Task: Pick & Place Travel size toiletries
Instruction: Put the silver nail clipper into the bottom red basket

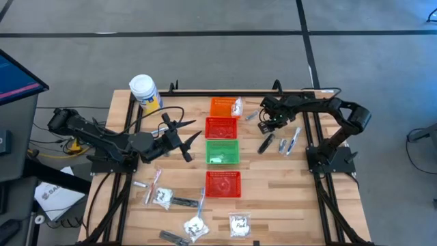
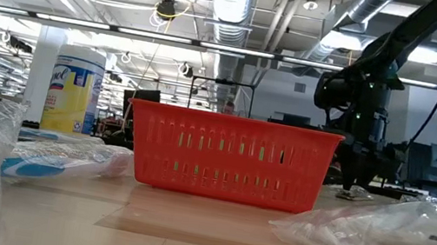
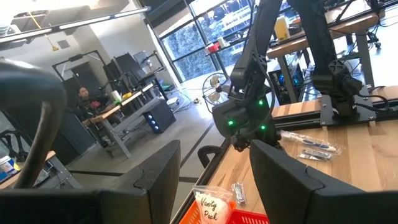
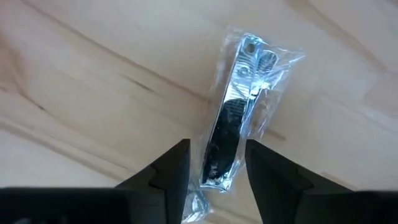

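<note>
One slim silvery toiletry (image 4: 227,134), sealed in crinkled clear wrap, with a bright end, a small hole through it, and a darker shaft. Lying flat on the bare planks of the wooden table (image 1: 287,198), to the right of the green basket (image 1: 222,152) and a little toward the orange end of the basket row. Long axis running straight along the gap between the fingers (image 4: 168,171) of the right gripper (image 1: 272,126), bright end pointing away from the wrist. Fingers parted, one on each side of the wrap, a sliver of wood showing between one finger and the wrap; nothing clamped.

Just beside that spot, further right of the green basket: a dark flat strip (image 1: 265,143), a short silvery wrapped packet and one wrapped toothbrush (image 1: 289,141), all roughly parallel and slanted.

Four mesh baskets in one row. Inside the green basket, something small and pale, too small to name. Two places up from it, an orange basket (image 1: 220,107) holding a clear printed sachet (image 1: 237,106). Red basket (image 1: 221,128) on one side of the green one, second red basket (image 1: 223,184) on the other.

Past that second red basket, away from the green one: scattered sachets (image 1: 239,224), a pink toothbrush (image 1: 153,186) and more dark strips (image 1: 184,202).

Left of the green basket, hovering with fingers spread wide and holding nothing: left gripper (image 1: 187,140). Further left and past the orange end, a white jar (image 1: 145,92) with a yellow label.
</note>
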Action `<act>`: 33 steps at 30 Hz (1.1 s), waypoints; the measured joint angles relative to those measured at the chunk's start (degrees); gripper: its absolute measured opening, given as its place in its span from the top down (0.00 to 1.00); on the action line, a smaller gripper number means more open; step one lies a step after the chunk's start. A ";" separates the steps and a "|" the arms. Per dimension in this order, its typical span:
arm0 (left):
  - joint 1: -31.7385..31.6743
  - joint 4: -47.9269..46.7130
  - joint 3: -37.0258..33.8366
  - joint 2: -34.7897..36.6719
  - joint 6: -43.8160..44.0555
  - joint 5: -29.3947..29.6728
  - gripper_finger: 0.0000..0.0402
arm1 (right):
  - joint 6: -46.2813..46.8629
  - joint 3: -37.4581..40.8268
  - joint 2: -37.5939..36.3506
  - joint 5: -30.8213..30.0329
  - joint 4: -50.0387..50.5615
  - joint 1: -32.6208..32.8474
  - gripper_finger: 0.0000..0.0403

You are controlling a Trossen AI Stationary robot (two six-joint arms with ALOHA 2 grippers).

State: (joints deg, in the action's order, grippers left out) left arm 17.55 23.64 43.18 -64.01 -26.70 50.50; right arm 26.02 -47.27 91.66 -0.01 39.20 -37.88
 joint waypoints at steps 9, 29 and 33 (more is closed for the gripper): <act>-0.01 0.00 0.00 0.00 0.00 0.00 0.54 | -3.60 -0.02 0.00 -0.07 -0.90 -1.19 0.66; -0.01 0.00 0.00 0.00 0.00 -0.01 0.54 | -11.06 -0.15 -0.15 -0.17 1.26 -1.15 0.88; 0.00 0.00 0.00 -0.01 0.00 -0.01 0.54 | -11.91 -0.15 -0.15 -0.37 1.31 -1.15 0.88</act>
State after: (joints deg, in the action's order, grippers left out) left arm 17.55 23.64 43.18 -64.02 -26.70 50.49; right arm 14.11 -47.42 91.50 -0.38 40.51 -39.03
